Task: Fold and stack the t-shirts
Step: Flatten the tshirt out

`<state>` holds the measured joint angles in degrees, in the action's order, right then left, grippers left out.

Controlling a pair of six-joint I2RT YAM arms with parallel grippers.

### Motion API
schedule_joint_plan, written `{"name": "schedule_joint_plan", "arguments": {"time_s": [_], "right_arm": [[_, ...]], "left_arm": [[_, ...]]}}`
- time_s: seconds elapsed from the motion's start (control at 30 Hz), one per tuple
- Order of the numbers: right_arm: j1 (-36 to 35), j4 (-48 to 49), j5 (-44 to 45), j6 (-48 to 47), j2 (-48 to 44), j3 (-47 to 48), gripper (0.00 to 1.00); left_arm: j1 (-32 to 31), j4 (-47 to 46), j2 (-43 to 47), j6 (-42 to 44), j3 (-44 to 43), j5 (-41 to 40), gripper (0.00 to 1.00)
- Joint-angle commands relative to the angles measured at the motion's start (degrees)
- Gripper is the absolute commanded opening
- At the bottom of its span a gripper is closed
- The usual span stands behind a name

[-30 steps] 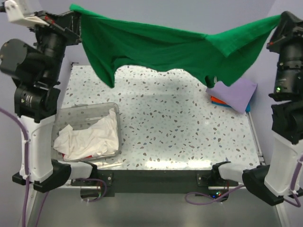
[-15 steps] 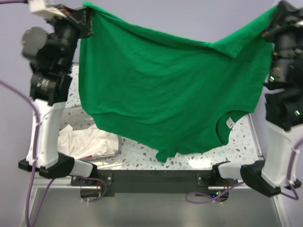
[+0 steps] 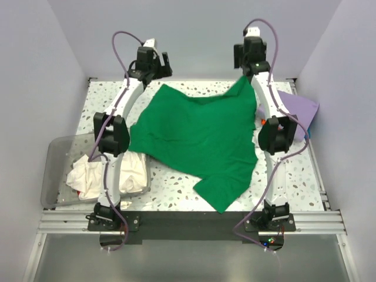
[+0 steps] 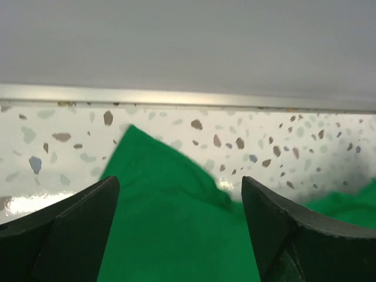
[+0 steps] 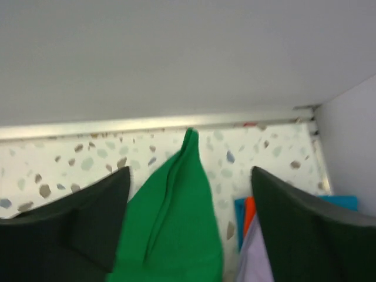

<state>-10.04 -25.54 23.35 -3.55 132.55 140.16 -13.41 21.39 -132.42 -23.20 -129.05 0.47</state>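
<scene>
The bright green t-shirt (image 3: 200,138) lies spread across the middle of the table, its lower end reaching the near edge. My left gripper (image 3: 156,63) hovers open over the shirt's far left corner (image 4: 164,205), with cloth under the gap but not pinched. Above the far right corner (image 5: 176,205), my right gripper (image 3: 248,59) is also open and holds nothing. A folded lavender t-shirt (image 3: 298,108) lies at the right edge on blue and orange cloth (image 5: 249,212). White t-shirts (image 3: 126,173) lie crumpled in the clear bin (image 3: 56,170).
The bin sits at the near left, partly off the table's side. Grey walls close in the back and both sides, and a metal rail (image 4: 188,97) runs along the far edge. Both arms stretch far forward over the table.
The arms swung the hanging green shirt forward and laid it flat on the table. Both grippers, shut on its corners before, have opened and let go at the far edge.
</scene>
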Motion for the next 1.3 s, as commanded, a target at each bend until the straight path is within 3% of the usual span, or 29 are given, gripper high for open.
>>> {"name": "schedule_joint_plan", "arguments": {"time_s": [0.0,0.07,0.23,0.47,0.63,0.93,1.27], "right_arm": [[0.29,-4.61,-4.61,2.23,-3.96,5.23,0.94],[0.29,-2.08,-7.26,3.2,-9.73,-4.42,0.99],[0.03,-0.83,-17.36,9.86,-21.61,-25.67,0.99],[-1.55,-2.41,-31.24,17.61,-33.58,-47.32,0.99],[-2.79,-1.45,-34.51,19.72,-38.42,-60.23,0.99],[-2.88,0.93,-36.98,21.92,-37.9,-73.17,0.99],[-2.79,-0.82,-32.5,21.13,-32.18,-75.73,0.98]], "left_arm": [[0.67,-4.34,7.42,-0.53,-1.74,1.99,0.92],[0.67,-5.12,10.06,-0.44,4.93,2.61,0.94],[0.58,-6.62,17.63,-0.44,19.95,5.5,0.95],[0.4,-0.12,17.02,-0.35,24.9,7.08,0.95],[0.23,-1.35,16.58,-0.53,29.81,9.63,0.95],[0.05,4.62,11.05,-0.18,29.74,7.53,0.95],[-0.3,8.23,5.25,2.02,29.65,4.37,0.95]]}}
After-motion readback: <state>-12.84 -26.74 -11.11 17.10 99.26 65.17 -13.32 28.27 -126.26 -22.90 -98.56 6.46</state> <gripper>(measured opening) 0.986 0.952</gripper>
